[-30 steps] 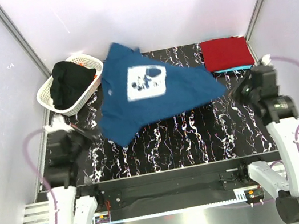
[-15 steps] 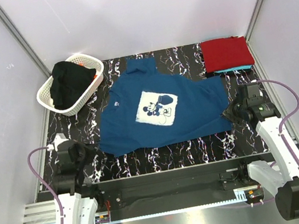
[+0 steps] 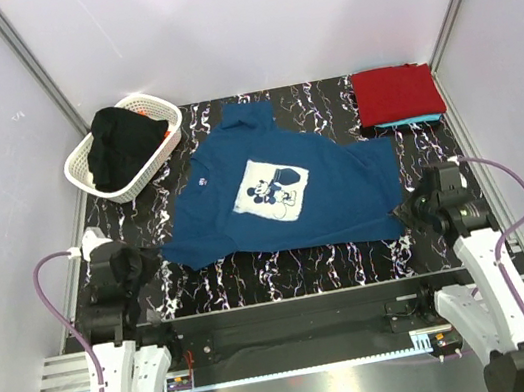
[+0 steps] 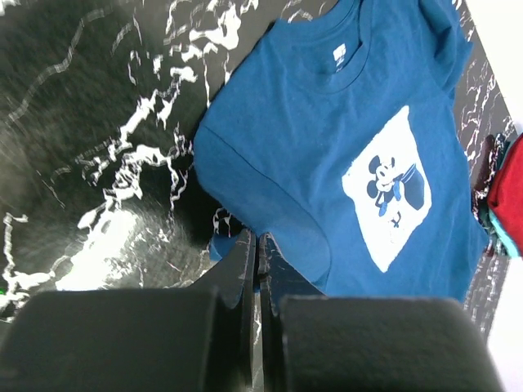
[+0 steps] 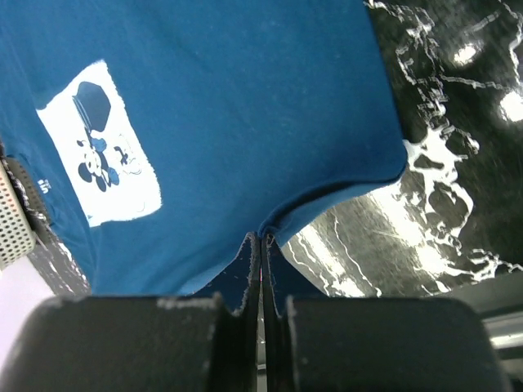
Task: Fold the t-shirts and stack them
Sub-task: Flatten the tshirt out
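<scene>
The navy blue t-shirt (image 3: 283, 197) with a white chest print lies spread face up on the black marbled table (image 3: 353, 251). My left gripper (image 3: 151, 258) is shut on the shirt's near left corner; the left wrist view (image 4: 257, 245) shows the cloth pinched between the jaws. My right gripper (image 3: 406, 216) is shut on the shirt's near right hem, as the right wrist view (image 5: 263, 239) shows. A folded red t-shirt (image 3: 396, 92) lies on a folded turquoise one (image 3: 411, 119) at the back right.
A white lattice basket (image 3: 83, 161) holding dark cloth (image 3: 123, 144) stands at the back left. Pale walls and metal frame posts close in the table on three sides.
Both grippers have drawn the navy shirt toward the near edge and lowered it from mid-air to lie spread flat on the table. Both grippers still hold it.
</scene>
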